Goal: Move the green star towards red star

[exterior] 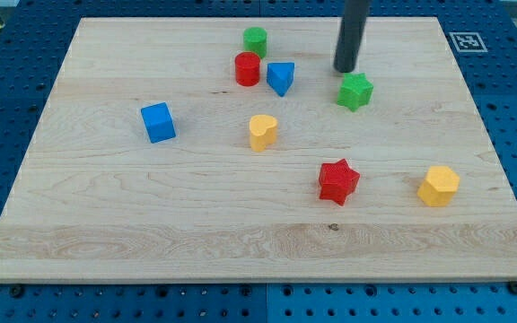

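The green star [355, 91] lies on the wooden board at the upper right of centre. The red star [338, 181] lies below it, toward the view's bottom, a good gap away. My tip [346, 70] is the lower end of the dark rod that comes down from the view's top. It stands just above and slightly left of the green star, very close to its upper edge; contact cannot be told.
A green cylinder [256, 40], a red cylinder [248, 69] and a blue triangular block [281, 77] cluster left of my tip. A blue cube [158, 123] sits at the left, a yellow heart [262, 132] in the middle, a yellow hexagon [439, 186] at the right.
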Controlling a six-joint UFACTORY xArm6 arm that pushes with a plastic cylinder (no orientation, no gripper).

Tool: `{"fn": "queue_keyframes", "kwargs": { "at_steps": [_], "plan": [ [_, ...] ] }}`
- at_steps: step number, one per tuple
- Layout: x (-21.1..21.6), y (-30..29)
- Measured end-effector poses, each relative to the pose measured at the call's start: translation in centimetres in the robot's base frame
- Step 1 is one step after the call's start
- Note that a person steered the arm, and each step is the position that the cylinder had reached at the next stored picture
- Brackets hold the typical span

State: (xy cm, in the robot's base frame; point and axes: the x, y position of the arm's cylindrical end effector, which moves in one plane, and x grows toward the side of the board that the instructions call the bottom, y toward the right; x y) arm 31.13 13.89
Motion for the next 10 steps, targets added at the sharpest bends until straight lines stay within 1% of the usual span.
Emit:
{"fn": "queue_keyframes", "kwargs": {
  "at_steps": [1,2,4,6,8,10],
  "plan": [
    [0.0,1.4],
    [0.3,1.3],
    [3.5,-2.4],
    [5.9,-0.7],
    [6.3,1.7],
    [6.7,1.8]
  ]
}}
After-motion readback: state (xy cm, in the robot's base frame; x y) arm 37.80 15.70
